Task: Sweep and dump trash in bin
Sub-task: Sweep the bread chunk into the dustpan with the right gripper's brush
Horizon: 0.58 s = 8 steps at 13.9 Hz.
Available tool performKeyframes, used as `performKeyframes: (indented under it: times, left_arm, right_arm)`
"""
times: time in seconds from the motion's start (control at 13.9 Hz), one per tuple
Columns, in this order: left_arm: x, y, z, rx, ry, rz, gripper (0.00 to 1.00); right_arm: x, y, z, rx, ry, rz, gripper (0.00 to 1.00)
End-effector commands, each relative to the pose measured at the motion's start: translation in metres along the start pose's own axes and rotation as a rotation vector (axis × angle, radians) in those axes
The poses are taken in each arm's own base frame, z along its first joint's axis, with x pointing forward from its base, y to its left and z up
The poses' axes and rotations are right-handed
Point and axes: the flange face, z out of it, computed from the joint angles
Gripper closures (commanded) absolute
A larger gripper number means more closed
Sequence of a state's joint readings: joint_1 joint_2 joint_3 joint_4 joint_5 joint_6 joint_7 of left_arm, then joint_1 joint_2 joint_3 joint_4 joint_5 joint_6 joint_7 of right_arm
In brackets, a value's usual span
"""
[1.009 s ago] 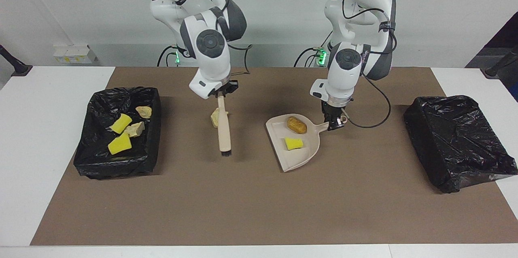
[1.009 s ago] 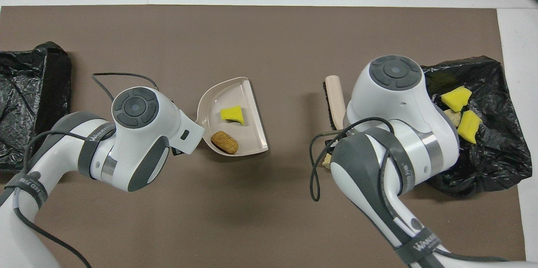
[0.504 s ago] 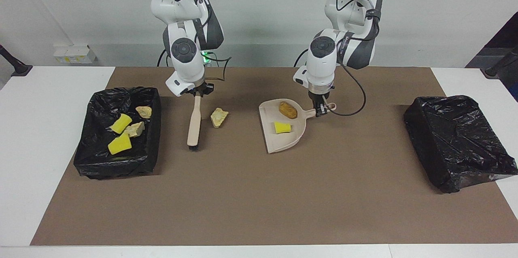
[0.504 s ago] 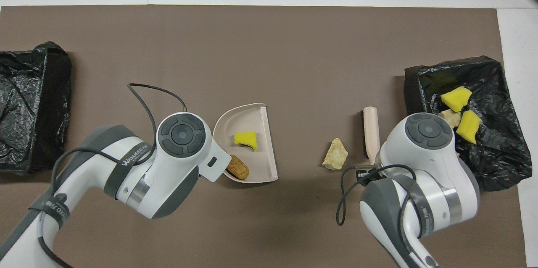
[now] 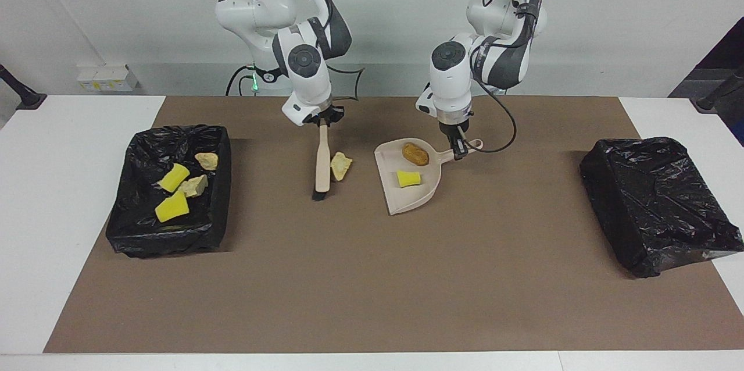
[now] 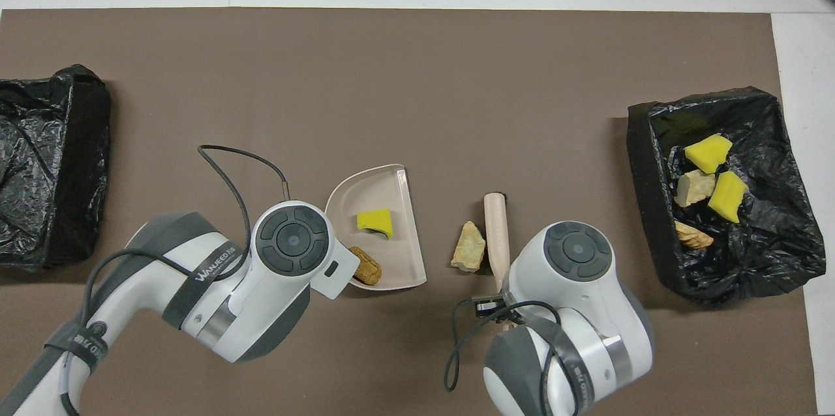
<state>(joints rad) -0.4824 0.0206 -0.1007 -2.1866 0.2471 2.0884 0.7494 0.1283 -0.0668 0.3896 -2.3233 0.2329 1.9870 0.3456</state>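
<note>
Right tool (image 5: 321, 122) grips brush (image 5: 321, 163), seemingly touching pale scrap (image 5: 340, 165).

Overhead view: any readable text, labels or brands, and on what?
"WANJEED..." in white on the black band around the left arm; its last letters cannot be read.
A second band lower on the same arm carries print too blurred to read.
Nothing readable on the dustpan, brush or black bin.
</note>
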Motion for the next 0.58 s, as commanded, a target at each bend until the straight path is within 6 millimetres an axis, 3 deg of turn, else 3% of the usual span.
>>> performKeyframes:
  times: [0.0, 0.22, 0.5]
  left_arm:
    - [-0.004, 0.014, 0.014, 0.031, 0.005, 0.007, 1.0]
    - [-0.005, 0.014, 0.019, 0.048, 0.031, 0.008, 1.0]
    - [-0.016, -0.001, 0.026, 0.072, 0.071, -0.005, 1.0]
  right_arm:
    - [-0.002, -0.057, -0.01, 0.105, -0.012, -0.05, 1.0]
    - [-0.02, -0.105, -0.018, 0.188, 0.001, -0.008, 1.0]
    - [-0.037, -0.141, -0.04, 0.21, 0.022, 0.004, 1.0]
